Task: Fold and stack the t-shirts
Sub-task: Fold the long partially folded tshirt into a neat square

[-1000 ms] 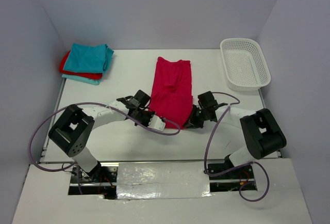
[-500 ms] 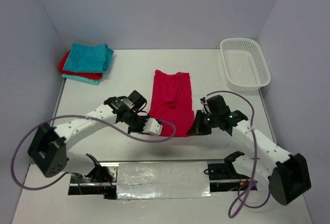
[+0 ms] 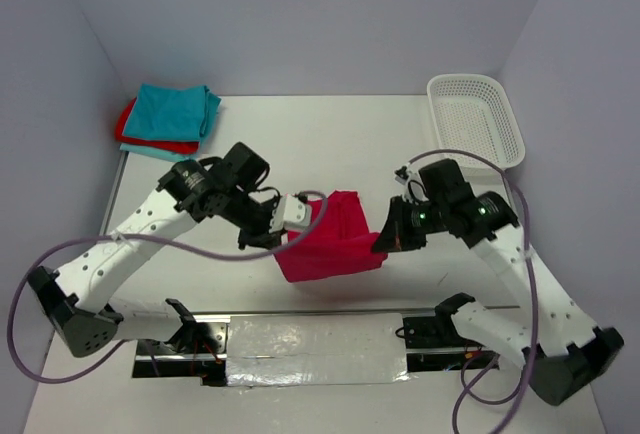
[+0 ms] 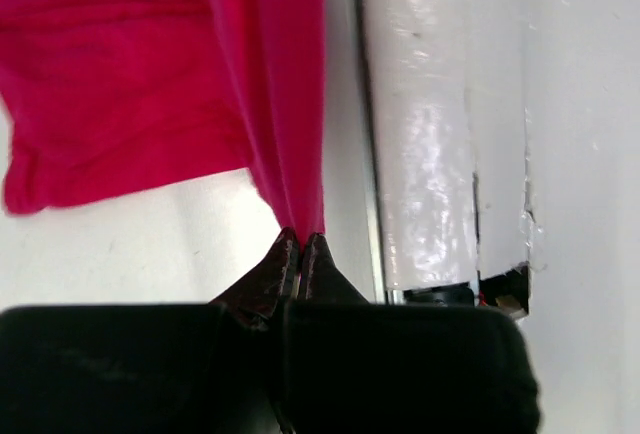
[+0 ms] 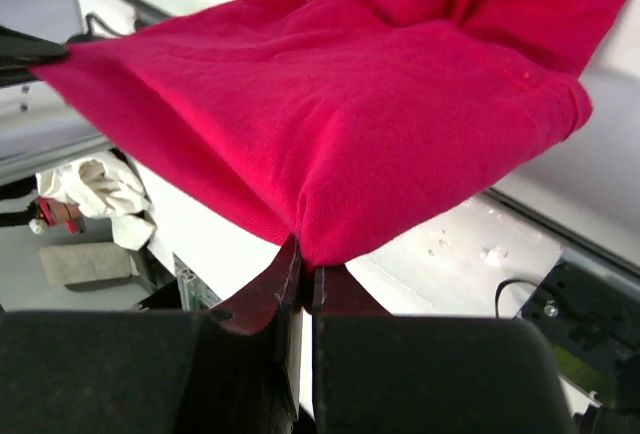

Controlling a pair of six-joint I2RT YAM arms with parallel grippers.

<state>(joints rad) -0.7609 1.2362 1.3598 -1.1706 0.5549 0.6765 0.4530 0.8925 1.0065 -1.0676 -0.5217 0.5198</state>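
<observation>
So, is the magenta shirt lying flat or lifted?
Lifted: the shirt sags between the left gripper and right gripper, each shut on its near edge. Far end: cannot tell.

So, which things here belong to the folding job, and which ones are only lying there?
Part of the job:
red-pink t-shirt, held up between the left gripper and the right gripper, both shut on its cloth
folded stack at the far left corner, a teal shirt on top and a red one under it

Only lying there:
white mesh basket at the far right corner
</observation>
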